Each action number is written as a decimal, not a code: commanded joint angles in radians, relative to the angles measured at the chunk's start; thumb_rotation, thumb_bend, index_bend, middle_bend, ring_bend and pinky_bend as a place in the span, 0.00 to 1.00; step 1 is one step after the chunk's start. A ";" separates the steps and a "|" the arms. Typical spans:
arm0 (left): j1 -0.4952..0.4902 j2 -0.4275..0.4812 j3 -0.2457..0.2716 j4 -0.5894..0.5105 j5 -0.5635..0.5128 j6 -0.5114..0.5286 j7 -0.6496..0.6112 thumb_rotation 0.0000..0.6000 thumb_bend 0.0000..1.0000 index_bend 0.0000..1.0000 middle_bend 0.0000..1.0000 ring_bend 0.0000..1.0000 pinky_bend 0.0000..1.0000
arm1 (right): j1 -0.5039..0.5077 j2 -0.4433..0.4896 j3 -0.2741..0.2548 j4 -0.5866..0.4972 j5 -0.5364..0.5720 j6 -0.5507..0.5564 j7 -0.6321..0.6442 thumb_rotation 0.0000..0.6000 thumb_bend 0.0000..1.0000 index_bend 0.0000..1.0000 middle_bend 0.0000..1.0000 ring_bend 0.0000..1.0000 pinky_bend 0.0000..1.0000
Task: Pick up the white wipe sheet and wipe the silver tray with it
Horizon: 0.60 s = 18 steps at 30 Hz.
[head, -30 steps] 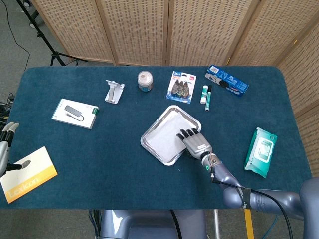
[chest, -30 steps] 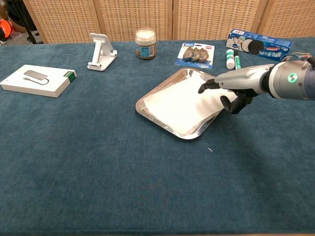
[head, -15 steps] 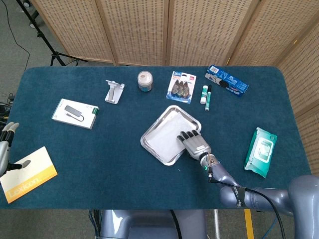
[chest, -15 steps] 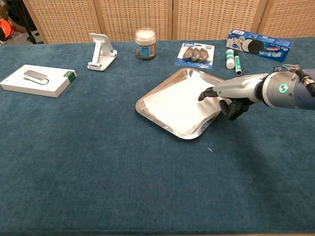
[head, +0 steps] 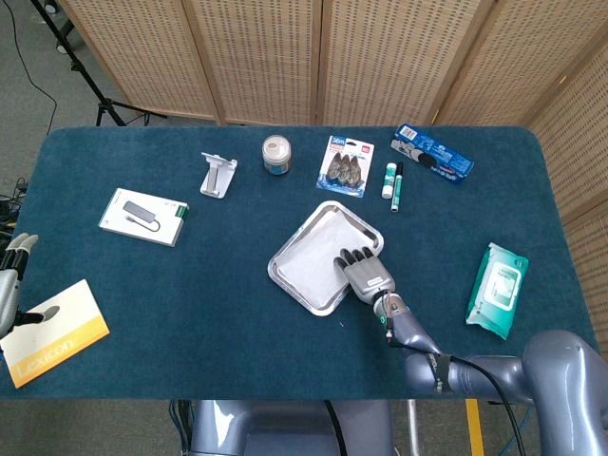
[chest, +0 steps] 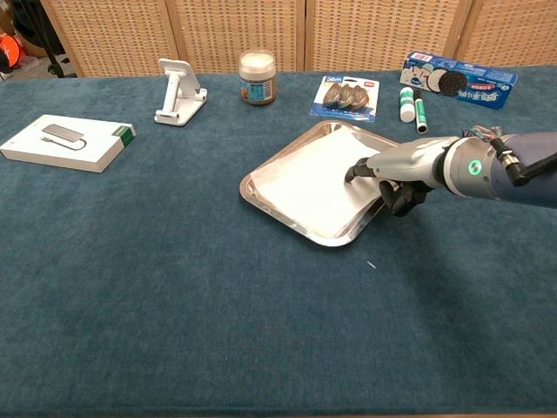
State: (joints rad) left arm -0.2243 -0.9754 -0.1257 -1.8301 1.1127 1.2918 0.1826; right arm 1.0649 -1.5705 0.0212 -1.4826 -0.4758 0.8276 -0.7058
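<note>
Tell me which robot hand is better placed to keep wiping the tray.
The right robot hand: its fingers rest on the white sheet lying in the tray. The left robot hand sits at the table's far left edge, holding nothing.

My right hand point(head: 366, 275) is grey metal with dark fingertips point(chest: 352, 174). A small green light point(chest: 473, 168) glows at my wrist, and a thin black cable point(head: 475, 371) runs along my smooth silver-blue forearm point(head: 475, 375).
</note>
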 commanded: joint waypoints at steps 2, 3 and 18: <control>0.000 0.000 -0.001 0.001 -0.001 0.001 -0.002 1.00 0.00 0.00 0.00 0.00 0.00 | 0.006 -0.007 0.002 0.009 0.007 0.007 -0.007 1.00 0.98 0.00 0.00 0.00 0.00; 0.000 0.000 -0.001 0.001 -0.001 0.000 -0.002 1.00 0.00 0.00 0.00 0.00 0.00 | 0.007 -0.009 0.003 0.012 0.010 0.009 -0.008 1.00 0.98 0.00 0.00 0.00 0.00; -0.003 -0.003 0.002 0.001 -0.002 -0.002 0.007 1.00 0.00 0.00 0.00 0.00 0.00 | 0.046 -0.042 -0.007 0.083 0.036 0.020 -0.083 1.00 0.98 0.00 0.00 0.00 0.00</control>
State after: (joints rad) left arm -0.2268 -0.9783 -0.1243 -1.8289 1.1103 1.2895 0.1893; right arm 1.1071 -1.6083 0.0157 -1.4041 -0.4402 0.8460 -0.7828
